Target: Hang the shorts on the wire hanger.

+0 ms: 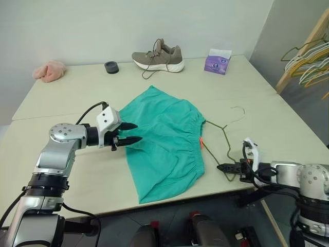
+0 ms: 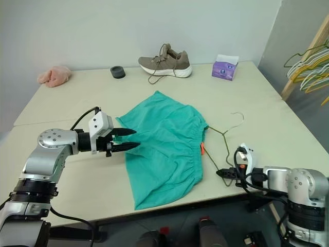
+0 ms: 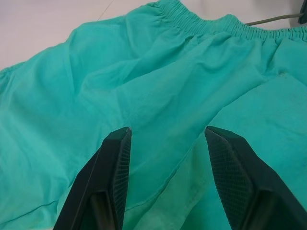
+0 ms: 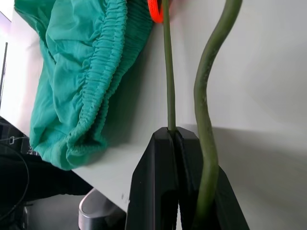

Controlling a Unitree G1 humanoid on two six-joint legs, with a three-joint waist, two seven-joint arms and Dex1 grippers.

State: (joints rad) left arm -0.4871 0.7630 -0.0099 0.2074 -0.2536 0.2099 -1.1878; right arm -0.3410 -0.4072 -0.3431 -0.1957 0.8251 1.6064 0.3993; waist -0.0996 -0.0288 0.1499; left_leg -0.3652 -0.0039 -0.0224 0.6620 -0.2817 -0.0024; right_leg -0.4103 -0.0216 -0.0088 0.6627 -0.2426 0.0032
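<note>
The teal-green shorts [image 1: 164, 141] lie spread flat in the middle of the table, waistband toward the right, with a small orange drawstring [image 1: 201, 141] at its edge. My left gripper [image 1: 132, 133] is open at the shorts' left edge, its two fingers apart over the cloth [image 3: 168, 96]. The thin olive wire hanger [image 1: 226, 135] lies just right of the waistband, hook [image 1: 238, 111] pointing away from me. My right gripper [image 1: 226, 167] is shut on the hanger's near wire [image 4: 168, 72] close to the table's front edge.
Along the far edge of the table are a pink fluffy cloth [image 1: 49, 70], a black round object [image 1: 111, 67], a tan shoe [image 1: 159, 55] and a purple tissue pack [image 1: 218, 62]. Yellow and pale green hangers [image 1: 308, 59] hang on a wooden rack at the right.
</note>
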